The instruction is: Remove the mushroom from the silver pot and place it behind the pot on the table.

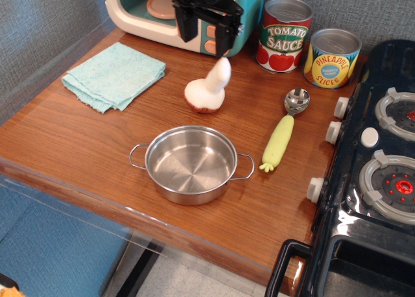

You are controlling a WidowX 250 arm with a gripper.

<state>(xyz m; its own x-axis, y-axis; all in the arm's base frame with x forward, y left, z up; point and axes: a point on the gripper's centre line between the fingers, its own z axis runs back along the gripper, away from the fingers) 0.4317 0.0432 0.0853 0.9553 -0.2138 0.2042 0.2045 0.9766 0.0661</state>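
The mushroom (209, 89) rests on the table (97, 135) just behind the silver pot (190, 164), cap down and white stem pointing up and back. The pot is empty, near the table's front edge. My gripper (205, 37) is open above and behind the mushroom, its black fingers spread apart and clear of the stem.
A folded teal cloth (115, 74) lies at the back left. A toy microwave (155, 11) stands behind my gripper. A tomato sauce can (283, 34) and a pineapple can (331, 57) stand back right. A yellow-handled spoon (283, 131) lies right of the pot. A black toy stove (376, 174) fills the right side.
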